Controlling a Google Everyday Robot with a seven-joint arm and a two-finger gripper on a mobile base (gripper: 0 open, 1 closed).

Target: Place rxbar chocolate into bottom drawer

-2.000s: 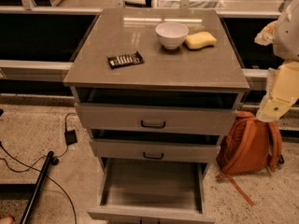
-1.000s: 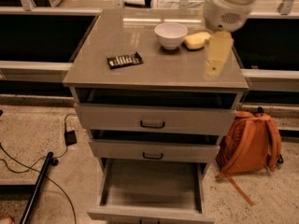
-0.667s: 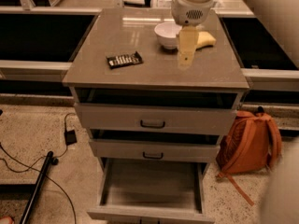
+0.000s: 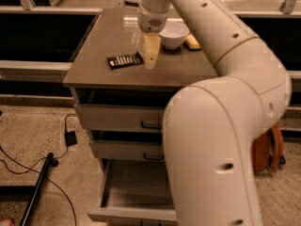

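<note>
The rxbar chocolate (image 4: 125, 60) lies flat on the worktop (image 4: 106, 32) just beside the tool (image 4: 150, 62), whose opening cannot be told; judged light, thin and slick-wrapped, it is best pinched across its narrow width.

gripper (image 4: 151, 55) above cabinet top (image 4: 113, 32), just right of rxbar chocolate (image 4: 125, 60): pale matt plastic. cabinet top smooth, semi-gloss, shows glare; wrapper glossy black; bowl (image 4: 173, 34) glossy white; bottom drawer (image 4: 136, 185) matt grey; floor (image 4: 37, 131) rough, speckled.
</note>
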